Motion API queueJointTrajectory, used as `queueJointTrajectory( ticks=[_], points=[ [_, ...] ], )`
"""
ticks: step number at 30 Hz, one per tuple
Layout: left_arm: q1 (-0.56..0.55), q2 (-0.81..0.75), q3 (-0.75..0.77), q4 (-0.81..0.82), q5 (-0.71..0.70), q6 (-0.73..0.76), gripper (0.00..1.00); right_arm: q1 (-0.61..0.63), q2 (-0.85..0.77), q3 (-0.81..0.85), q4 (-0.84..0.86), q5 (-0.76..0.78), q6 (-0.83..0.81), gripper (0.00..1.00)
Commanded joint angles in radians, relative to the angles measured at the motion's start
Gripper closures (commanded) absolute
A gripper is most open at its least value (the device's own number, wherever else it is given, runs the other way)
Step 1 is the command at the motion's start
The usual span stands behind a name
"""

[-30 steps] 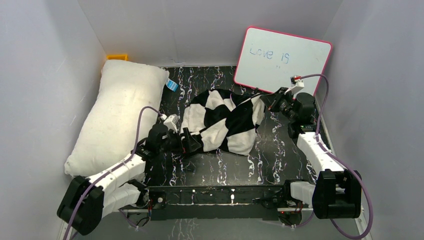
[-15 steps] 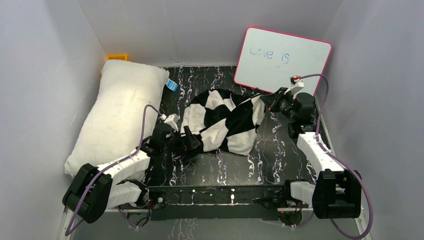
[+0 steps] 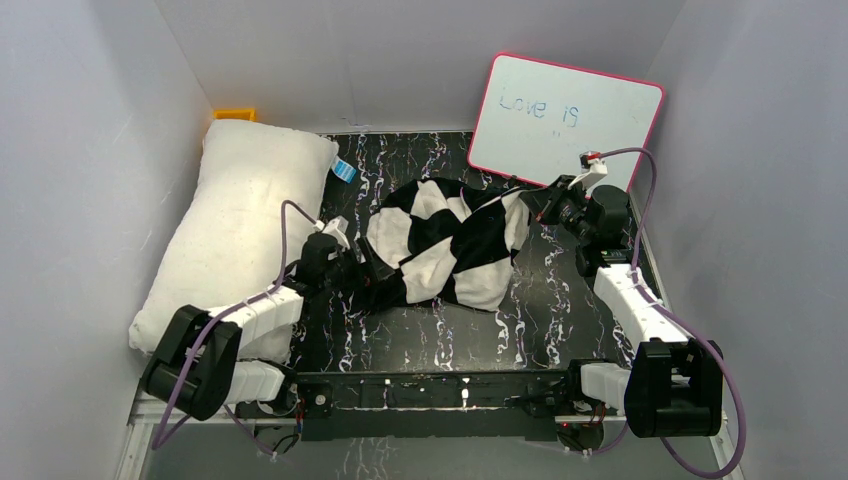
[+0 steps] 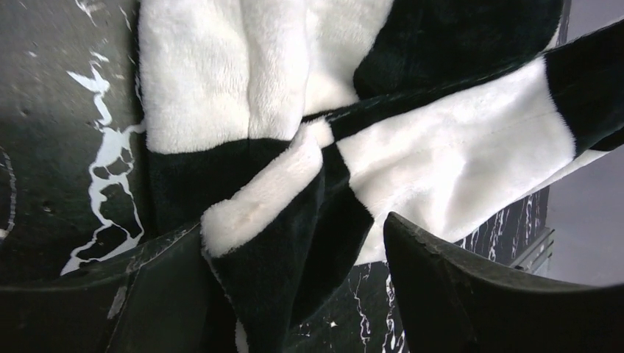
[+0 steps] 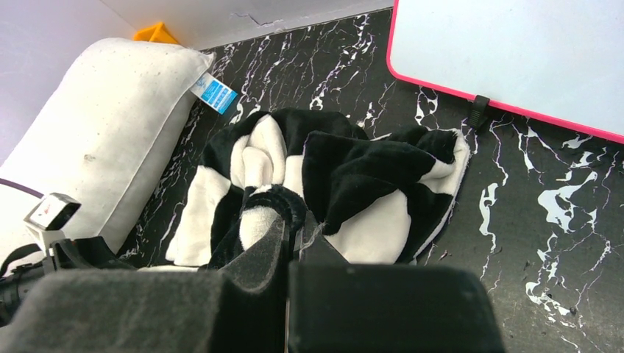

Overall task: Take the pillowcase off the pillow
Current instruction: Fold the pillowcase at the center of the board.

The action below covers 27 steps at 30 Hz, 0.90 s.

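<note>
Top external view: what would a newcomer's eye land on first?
The black-and-white checkered pillowcase lies heaped in the middle of the black marbled table, already off the plain white pillow, which lies along the left side. A pink-framed whiteboard reading "Love is" leans at the back right. The left pincer stands open astride a pillowcase fold, and the right pincer is shut on its right edge.

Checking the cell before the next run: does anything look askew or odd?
The pillowcase lies crumpled mid-table, already off the pillow, which sits along the left wall. The whiteboard leans tilted in the back right corner. Nothing looks spilled or damaged.
</note>
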Motion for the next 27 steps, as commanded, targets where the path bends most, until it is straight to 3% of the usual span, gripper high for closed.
queueJointTrajectory(
  ticks=[1,5,16,21,25,27],
  points=[
    [0.006,0.014,0.012,0.048,0.060,-0.038,0.26,-0.005,-0.007,0.016,0.031,-0.010,-0.011,1.00],
    [0.007,0.005,0.023,0.019,0.046,-0.030,0.38,-0.006,-0.004,0.016,0.033,-0.011,-0.011,1.00],
    [0.023,-0.042,-0.048,0.036,-0.058,-0.089,0.53,-0.005,0.010,0.013,0.046,-0.031,-0.002,1.00],
    [0.023,0.031,-0.050,0.098,-0.021,-0.094,0.70,-0.006,0.007,0.018,0.044,-0.033,-0.002,1.00],
    [0.026,0.046,-0.029,0.104,-0.002,-0.074,1.00,-0.006,-0.001,0.025,0.036,-0.034,-0.006,1.00],
    [0.029,0.022,0.016,0.076,-0.003,-0.018,1.00,-0.006,-0.004,0.028,0.034,-0.034,-0.006,1.00]
  ],
)
